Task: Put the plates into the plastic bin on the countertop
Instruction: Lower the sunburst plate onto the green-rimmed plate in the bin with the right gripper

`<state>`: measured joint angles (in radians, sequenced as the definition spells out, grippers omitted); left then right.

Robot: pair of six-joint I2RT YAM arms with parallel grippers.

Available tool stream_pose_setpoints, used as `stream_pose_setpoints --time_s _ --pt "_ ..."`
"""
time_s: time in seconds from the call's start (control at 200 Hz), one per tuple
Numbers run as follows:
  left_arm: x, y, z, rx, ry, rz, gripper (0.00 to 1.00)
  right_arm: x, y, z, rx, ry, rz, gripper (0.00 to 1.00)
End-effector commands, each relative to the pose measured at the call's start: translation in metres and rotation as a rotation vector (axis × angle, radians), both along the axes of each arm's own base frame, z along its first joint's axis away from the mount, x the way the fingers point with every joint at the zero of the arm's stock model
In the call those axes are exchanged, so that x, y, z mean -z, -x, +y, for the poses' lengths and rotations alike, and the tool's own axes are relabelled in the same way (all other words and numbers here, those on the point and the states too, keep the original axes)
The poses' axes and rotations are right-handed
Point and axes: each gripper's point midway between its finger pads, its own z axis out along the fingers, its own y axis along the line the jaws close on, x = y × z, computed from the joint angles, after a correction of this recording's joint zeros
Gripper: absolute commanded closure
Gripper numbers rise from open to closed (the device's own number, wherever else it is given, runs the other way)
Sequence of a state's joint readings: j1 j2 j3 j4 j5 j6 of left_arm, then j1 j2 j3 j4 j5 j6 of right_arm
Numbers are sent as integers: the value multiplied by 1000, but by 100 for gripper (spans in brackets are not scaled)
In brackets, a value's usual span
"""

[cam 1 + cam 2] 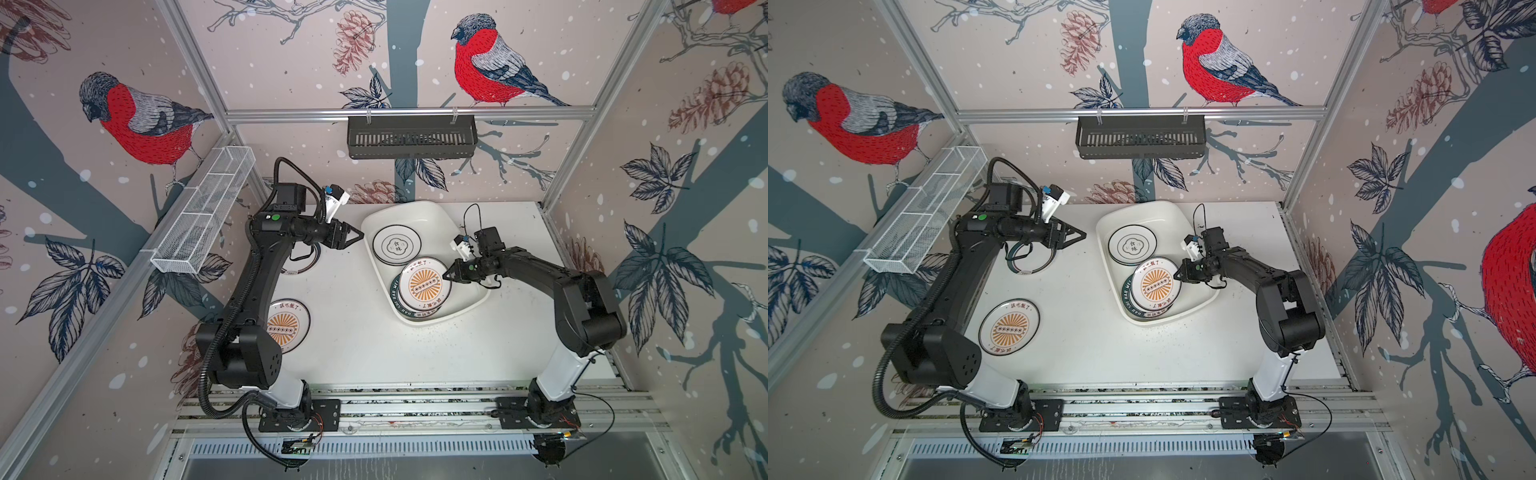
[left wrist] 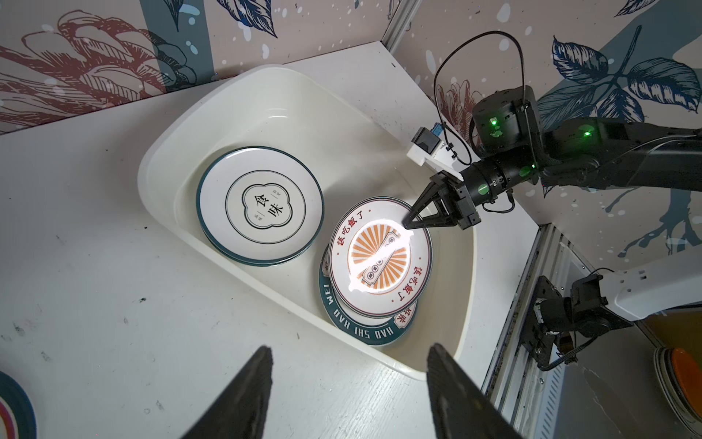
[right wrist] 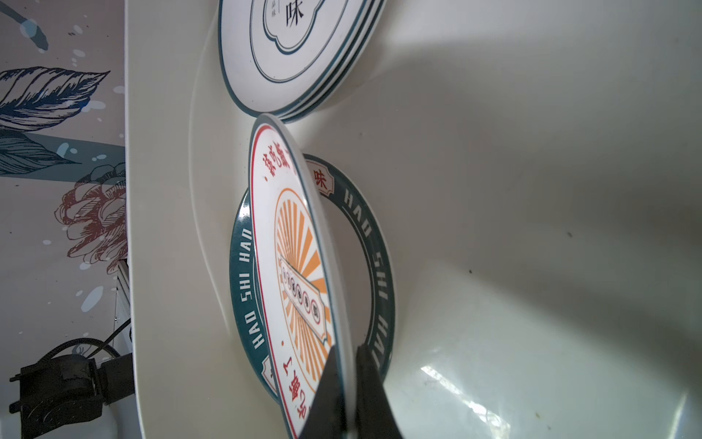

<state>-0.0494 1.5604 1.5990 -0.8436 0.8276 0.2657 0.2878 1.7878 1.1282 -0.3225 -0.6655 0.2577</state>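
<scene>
Sunburst plates: two were counted, the binned sunburst plate (image 1: 424, 284) inside the plastic bin (image 1: 436, 224) at 1 o'clock and the loose sunburst plate (image 1: 1009, 328) on the countertop (image 1: 361, 345) at 8 o'clock. Emblem plate (image 1: 397, 244): one face showed above several further rims, whose number could not be read. Lettered-band plate (image 2: 357, 331): at least one. Half-hidden plate (image 1: 1034, 265) at 10 o'clock: one. Bins: one. Baskets: two, the black slotted basket (image 1: 411, 137) and the white wire-mesh basket (image 1: 203, 212).

Walls: we see wallpaper (image 1: 291, 83) with red-breasted bullfinches (image 1: 484, 66), pinecones (image 1: 353, 41) and dark leaves (image 1: 660, 170).
Frame: an aluminium rail (image 1: 407, 113) crosses the back wall.
Baskets: a black slotted basket (image 1: 411, 137) hangs from the rail; a white wire-mesh basket (image 1: 203, 212) hangs on a side wall.
</scene>
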Motion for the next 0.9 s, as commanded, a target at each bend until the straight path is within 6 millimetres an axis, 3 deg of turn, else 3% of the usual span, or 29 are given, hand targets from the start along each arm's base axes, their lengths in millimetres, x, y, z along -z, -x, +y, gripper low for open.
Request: stream_pose_setpoints --time_s 0.0,0.896 --pt "-6 0 -3 19 13 -30 35 -3 2 5 -35 -26 7 92" --pt "-11 4 -4 35 17 -46 35 21 -3 4 -33 21 55 86"
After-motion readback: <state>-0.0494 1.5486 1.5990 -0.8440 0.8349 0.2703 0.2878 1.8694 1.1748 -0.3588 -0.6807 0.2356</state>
